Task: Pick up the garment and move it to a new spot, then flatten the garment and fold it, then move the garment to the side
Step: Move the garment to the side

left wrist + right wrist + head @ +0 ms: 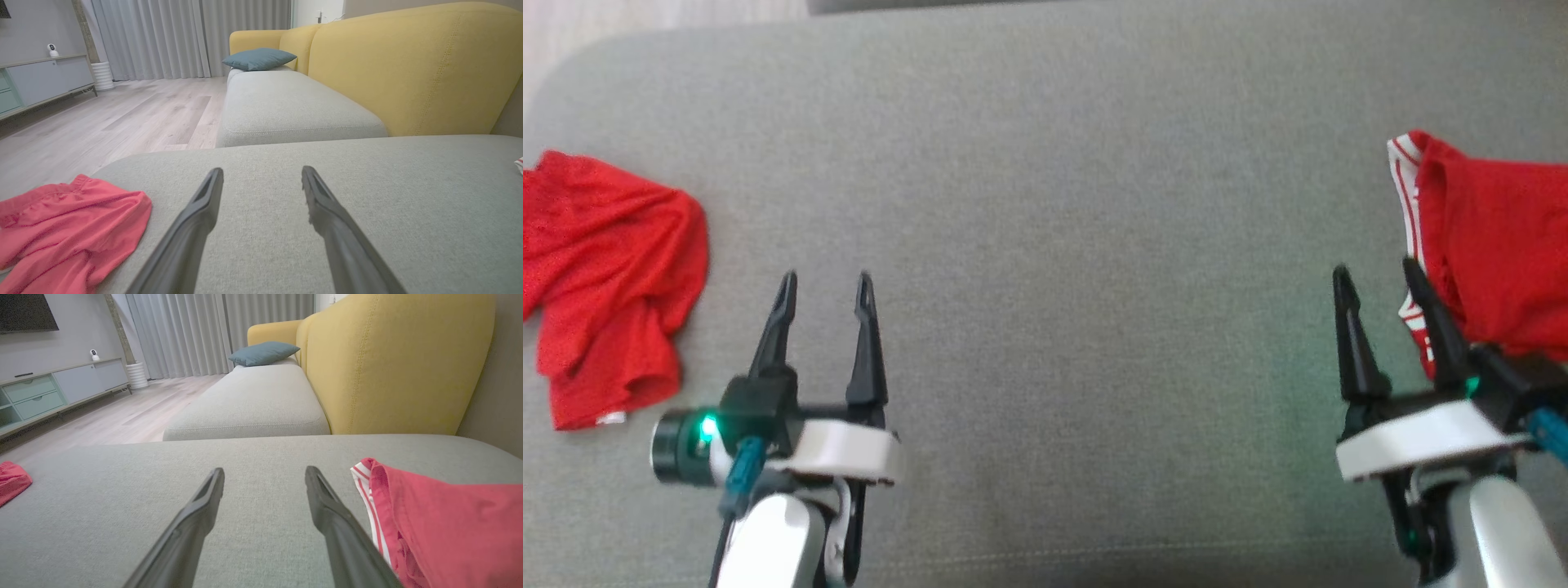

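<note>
Two red garments lie on the grey cushion (pixel 1054 204). A crumpled plain red garment (pixel 605 278) (pixel 69 228) (pixel 10 479) rests at the left edge. At the right edge lies a red garment with white-striped trim (pixel 1494 253) (pixel 441 522) (pixel 519 164). My left gripper (pixel 825 286) (pixel 261 173) hovers open over bare cushion, to the right of the plain garment and apart from it. My right gripper (pixel 1376 278) (pixel 264 473) is open too, with its right finger (pixel 1429 314) just beside the striped edge. Nothing is between either pair of fingers.
A second grey seat cushion (pixel 286 106) with a teal pillow (pixel 259 58) and a yellow backrest (pixel 408 65) extends beyond. Wooden floor (pixel 102 122), a low cabinet (pixel 41 81) and curtains (pixel 184 36) lie to the left.
</note>
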You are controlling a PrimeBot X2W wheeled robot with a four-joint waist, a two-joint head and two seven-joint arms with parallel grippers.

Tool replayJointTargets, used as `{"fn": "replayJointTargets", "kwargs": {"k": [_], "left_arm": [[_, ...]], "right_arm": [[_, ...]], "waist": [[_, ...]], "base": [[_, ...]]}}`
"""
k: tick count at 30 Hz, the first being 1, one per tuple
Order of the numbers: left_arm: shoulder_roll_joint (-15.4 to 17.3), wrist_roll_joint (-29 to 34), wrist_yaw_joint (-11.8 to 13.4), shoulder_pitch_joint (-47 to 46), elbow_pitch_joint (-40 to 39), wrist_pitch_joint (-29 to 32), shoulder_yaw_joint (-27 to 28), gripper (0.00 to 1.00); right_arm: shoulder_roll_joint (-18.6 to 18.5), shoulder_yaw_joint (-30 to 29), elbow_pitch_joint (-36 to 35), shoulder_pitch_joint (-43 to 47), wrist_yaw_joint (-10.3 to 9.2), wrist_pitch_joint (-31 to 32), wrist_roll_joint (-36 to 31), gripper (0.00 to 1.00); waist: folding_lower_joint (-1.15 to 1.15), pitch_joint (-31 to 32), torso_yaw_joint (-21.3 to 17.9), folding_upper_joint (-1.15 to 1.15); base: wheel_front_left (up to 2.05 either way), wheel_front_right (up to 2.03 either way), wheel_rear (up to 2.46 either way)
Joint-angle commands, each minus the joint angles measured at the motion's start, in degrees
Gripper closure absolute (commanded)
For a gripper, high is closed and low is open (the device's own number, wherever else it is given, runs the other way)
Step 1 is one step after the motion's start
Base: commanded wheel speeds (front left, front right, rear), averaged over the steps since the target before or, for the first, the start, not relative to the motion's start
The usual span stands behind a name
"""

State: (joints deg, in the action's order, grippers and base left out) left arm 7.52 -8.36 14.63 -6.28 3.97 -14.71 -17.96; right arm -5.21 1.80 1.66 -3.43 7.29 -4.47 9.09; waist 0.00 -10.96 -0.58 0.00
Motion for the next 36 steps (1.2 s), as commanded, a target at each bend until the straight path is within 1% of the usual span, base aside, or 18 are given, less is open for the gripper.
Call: {"fn": "replayJointTargets", "kwargs": {"k": [1, 8, 15, 36], "left_arm": [[1.2, -0.4, 0.0, -0.4, -1.6, -0.3, 2.1, 0.0], [1.7, -0.8, -0.2, 3.4, -0.5, -0.3, 2.2, 0.0], [2.0, -1.2, -0.3, 5.8, 0.4, -0.3, 1.8, 0.0], [2.9, -1.8, 0.0, 6.6, 0.7, -0.2, 1.2, 0.0]], "right_arm": [[0.5, 1.1, -2.4, 0.6, 0.2, 0.3, 0.4, 0.0], [1.4, 0.9, -3.8, 5.0, 0.2, 1.8, 0.3, 0.0], [1.8, 1.2, -4.6, 7.5, 0.2, 2.6, 0.2, 0.0], [2.3, 1.4, -6.1, 9.2, 0.2, 3.5, 0.3, 0.0]], "waist": [[0.0, 2.0, 0.7, 0.0], [0.0, 5.8, 0.7, 0.0], [0.0, 8.2, 0.6, 0.0], [0.0, 9.9, 0.3, 0.0]], "base": [[0.0, 0.0, 0.0], [0.0, 0.0, 0.0], [0.0, 0.0, 0.0], [0.0, 0.0, 0.0]]}}
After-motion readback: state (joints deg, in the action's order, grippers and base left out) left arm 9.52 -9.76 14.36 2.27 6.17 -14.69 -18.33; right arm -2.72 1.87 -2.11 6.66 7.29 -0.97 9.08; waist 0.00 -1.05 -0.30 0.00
